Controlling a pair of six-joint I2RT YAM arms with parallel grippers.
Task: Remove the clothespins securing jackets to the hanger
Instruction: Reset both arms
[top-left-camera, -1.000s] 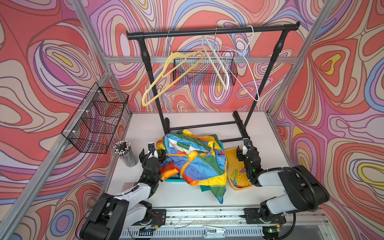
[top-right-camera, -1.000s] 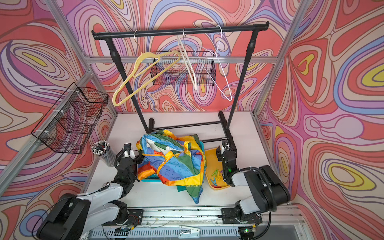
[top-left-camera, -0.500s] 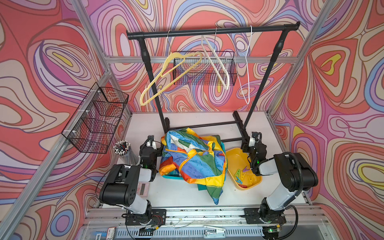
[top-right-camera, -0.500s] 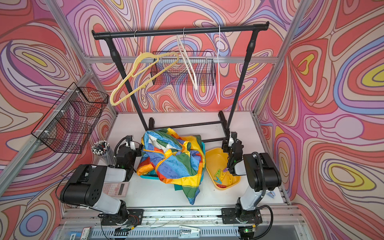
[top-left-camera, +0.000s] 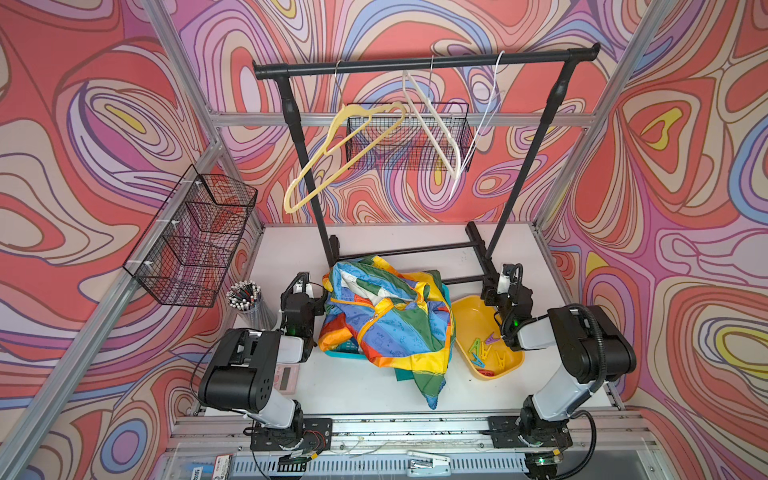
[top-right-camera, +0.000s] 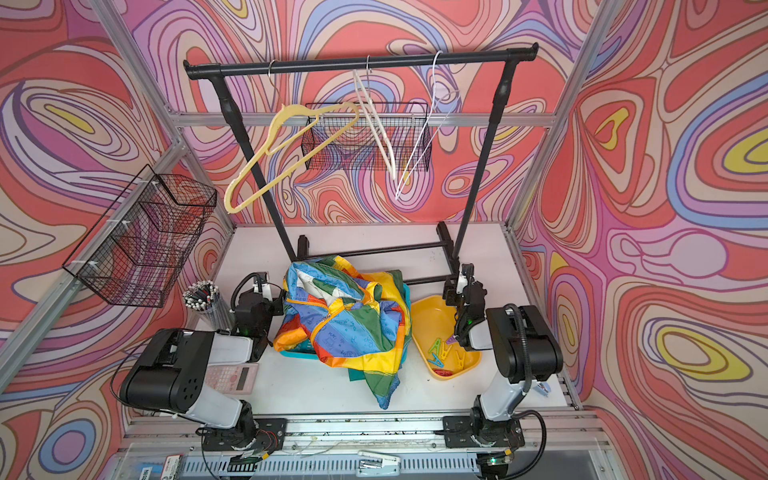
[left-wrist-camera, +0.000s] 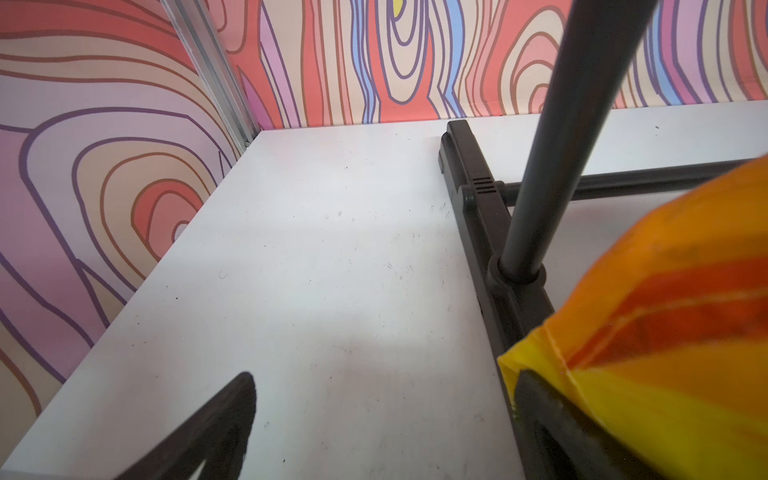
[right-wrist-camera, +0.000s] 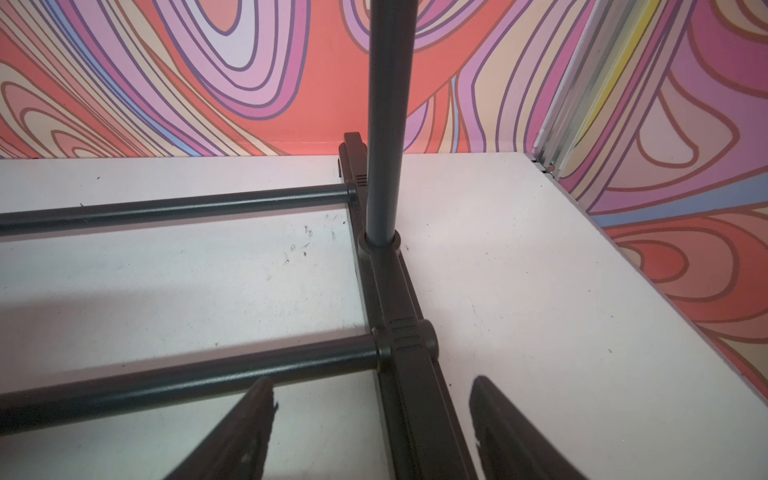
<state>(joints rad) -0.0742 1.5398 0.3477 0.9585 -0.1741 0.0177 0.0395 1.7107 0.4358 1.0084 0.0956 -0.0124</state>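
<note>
A rainbow-striped jacket (top-left-camera: 386, 316) (top-right-camera: 345, 320) lies crumpled at the table's middle, covering whatever is under it. Several clothespins (top-left-camera: 484, 349) (top-right-camera: 442, 353) lie loose in a yellow bowl (top-left-camera: 461, 307) to its right. Three bare hangers hang on the rail (top-left-camera: 415, 64): a cream hanger (top-left-camera: 332, 158), a white one (top-left-camera: 432, 124) and a thin wire one (top-left-camera: 482, 124). My left gripper (top-left-camera: 305, 282) (left-wrist-camera: 382, 399) is open just left of the pile, one finger against the jacket's orange fabric (left-wrist-camera: 665, 332). My right gripper (top-left-camera: 505, 282) (right-wrist-camera: 372, 395) is open and empty over the rack's foot (right-wrist-camera: 399, 316).
A wire basket (top-left-camera: 195, 241) hangs on the left wall and another (top-left-camera: 409, 141) on the back wall. A cup of pens (top-left-camera: 247, 299) and a pink calculator (top-left-camera: 286, 376) sit by my left arm. The rack's base bars (top-left-camera: 415, 249) cross the table behind the pile.
Both arms have folded back from a low, stretched pose, and both grippers have moved toward the back of the table. The thin wire hanger has swung. Both grippers stay open.
</note>
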